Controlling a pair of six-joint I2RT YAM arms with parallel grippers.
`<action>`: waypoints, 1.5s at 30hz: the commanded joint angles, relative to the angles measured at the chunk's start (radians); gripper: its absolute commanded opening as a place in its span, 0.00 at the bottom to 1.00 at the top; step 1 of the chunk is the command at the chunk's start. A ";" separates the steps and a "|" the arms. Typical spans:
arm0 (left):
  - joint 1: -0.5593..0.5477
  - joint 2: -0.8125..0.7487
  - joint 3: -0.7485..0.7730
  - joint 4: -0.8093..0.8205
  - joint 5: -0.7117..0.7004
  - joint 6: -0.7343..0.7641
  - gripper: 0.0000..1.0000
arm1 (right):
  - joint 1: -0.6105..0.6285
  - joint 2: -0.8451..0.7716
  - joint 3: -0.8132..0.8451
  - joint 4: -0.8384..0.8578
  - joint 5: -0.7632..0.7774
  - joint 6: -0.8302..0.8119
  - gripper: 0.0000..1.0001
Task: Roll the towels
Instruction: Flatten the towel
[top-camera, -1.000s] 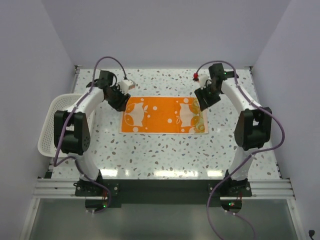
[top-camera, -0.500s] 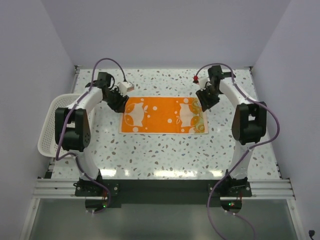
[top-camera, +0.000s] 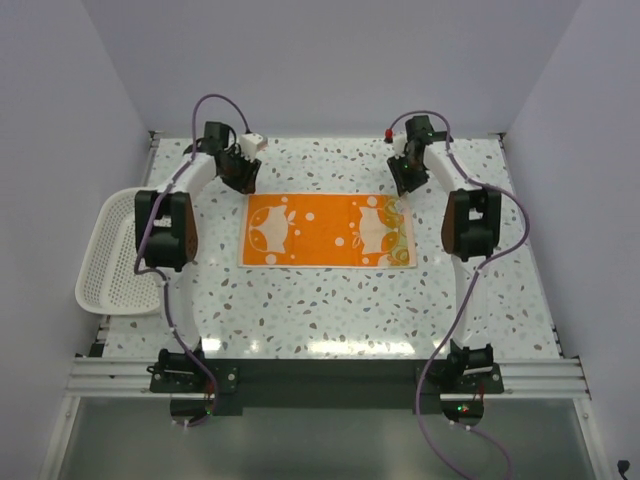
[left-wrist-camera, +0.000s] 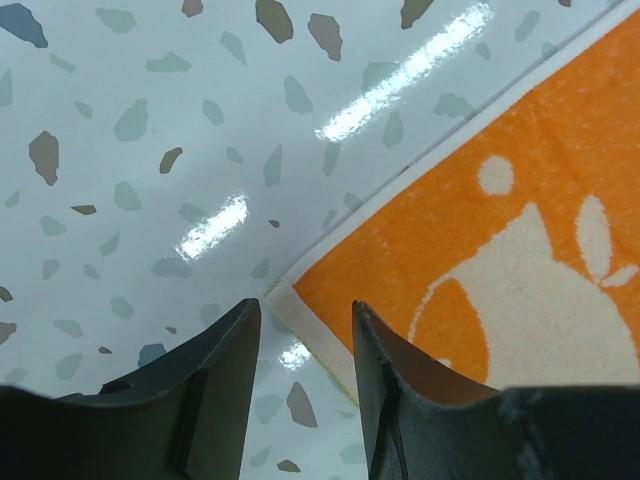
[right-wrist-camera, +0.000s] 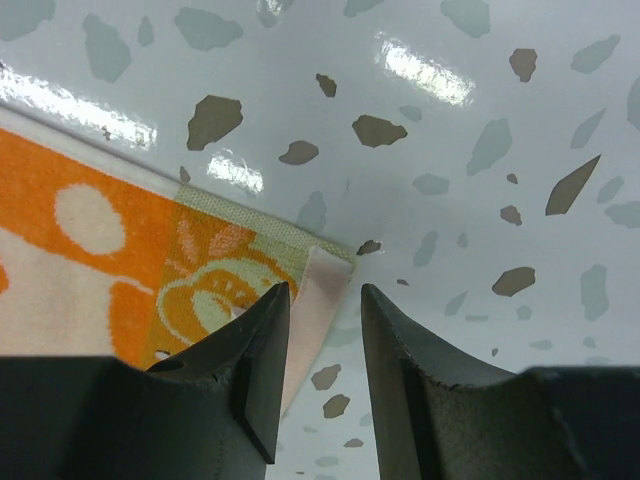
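The left hand (left-wrist-camera: 305, 312) and the right hand (right-wrist-camera: 324, 295) stand half open low over the bench (top-camera: 330, 300), each astride a far corner of the flat towel (top-camera: 325, 230), not clamped on it.

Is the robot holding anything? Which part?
Nothing is held. The left gripper and right gripper stand open, each over a far corner of the flat towel.

The towel (top-camera: 328, 230) lies flat in the middle of the table, low enough for a gripper to pass over it. A wide band of bare terrazzo table (top-camera: 330, 310) runs along its near edge, with narrower strips on its left, right and far sides. The left gripper (top-camera: 241, 175) and right gripper (top-camera: 405, 178) occupy the towel's far corners, jaws parted astride each corner. A white mesh basket (top-camera: 105, 270) blocks the left edge. Enclosure walls (top-camera: 330, 70) close in on the left, right and far sides.
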 joint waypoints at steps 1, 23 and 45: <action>0.012 0.034 0.066 0.040 -0.021 -0.060 0.47 | -0.005 0.015 0.068 0.020 0.016 0.041 0.39; 0.023 0.078 0.081 0.045 -0.047 -0.096 0.41 | -0.006 0.064 0.064 0.026 -0.025 0.079 0.28; 0.055 0.120 0.095 0.037 0.040 -0.136 0.37 | -0.019 0.021 0.061 0.018 -0.056 0.078 0.00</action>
